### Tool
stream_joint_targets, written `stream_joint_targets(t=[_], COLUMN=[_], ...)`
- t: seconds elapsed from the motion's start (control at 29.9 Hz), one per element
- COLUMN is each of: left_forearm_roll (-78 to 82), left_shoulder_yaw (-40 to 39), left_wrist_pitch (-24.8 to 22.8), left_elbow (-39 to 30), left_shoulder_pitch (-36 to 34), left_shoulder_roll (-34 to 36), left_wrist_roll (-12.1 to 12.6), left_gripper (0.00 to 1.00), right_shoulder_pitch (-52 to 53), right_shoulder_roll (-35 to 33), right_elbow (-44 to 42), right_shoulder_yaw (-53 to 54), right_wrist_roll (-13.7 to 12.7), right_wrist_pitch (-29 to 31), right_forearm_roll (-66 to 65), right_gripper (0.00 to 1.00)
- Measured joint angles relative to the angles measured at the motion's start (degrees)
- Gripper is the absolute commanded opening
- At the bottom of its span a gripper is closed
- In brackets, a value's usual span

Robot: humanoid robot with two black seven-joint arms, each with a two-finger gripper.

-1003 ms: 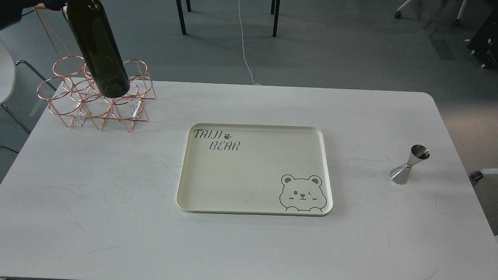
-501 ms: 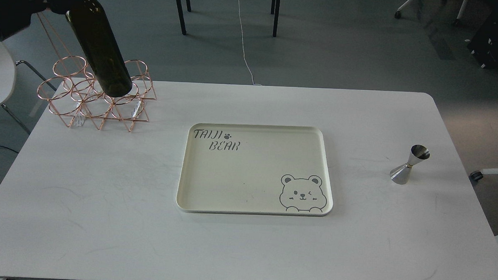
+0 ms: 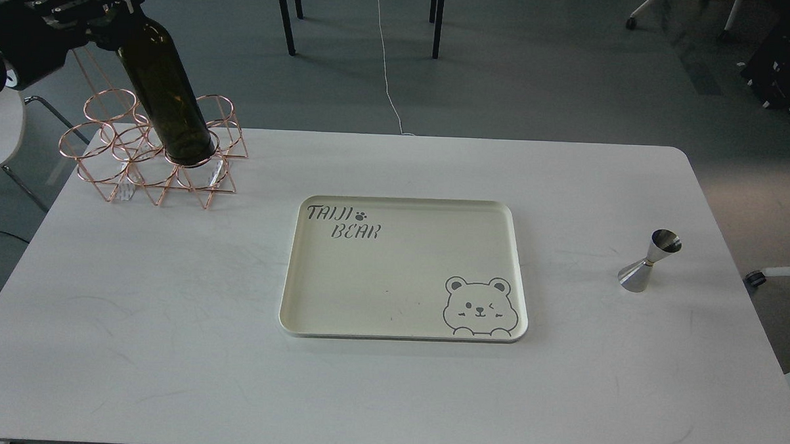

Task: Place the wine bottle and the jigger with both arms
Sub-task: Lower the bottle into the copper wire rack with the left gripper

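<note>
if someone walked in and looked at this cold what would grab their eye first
Probably the wine bottle, tilted at the table's far left corner, its base at the rings of a copper wire rack while the left gripper grips its top. Next comes the cream tray with a winking bear at the middle of the white table. The shiny jigger stands alone near the right edge.

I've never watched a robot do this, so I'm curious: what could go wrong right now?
The wine bottle hangs tilted from the left fingers, gripped only near its neck, so it might slip. Its base sits among the copper wire rack's rings and could snag or drag it. The jigger stands on a narrow base near the table's right edge, easy to topple.
</note>
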Motion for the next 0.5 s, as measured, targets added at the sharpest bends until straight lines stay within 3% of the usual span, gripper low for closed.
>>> stream_joint_targets(t=[0.3, 0.5], left_forearm_roll=[-0.35, -0.41], left_shoulder_yaw=[3.45, 3.85], left_wrist_pitch=[0.04, 0.18], left_elbow=[0.12, 0.13], left_shoulder_pitch=[0.42, 0.67], left_shoulder_roll=[-2.0, -3.06], left_wrist_roll=[-0.08, 0.0], left_gripper=[0.23, 0.32], right_shoulder_pitch=[0.15, 0.16], right_shoulder_roll=[-0.19, -0.3], right_elbow=[0.05, 0.0], right_shoulder_yaw=[0.0, 0.0], right_wrist_roll=[0.0, 0.0], right_wrist_pitch=[0.0, 0.0], right_forearm_roll=[0.0, 0.0], right_gripper=[0.97, 0.97])
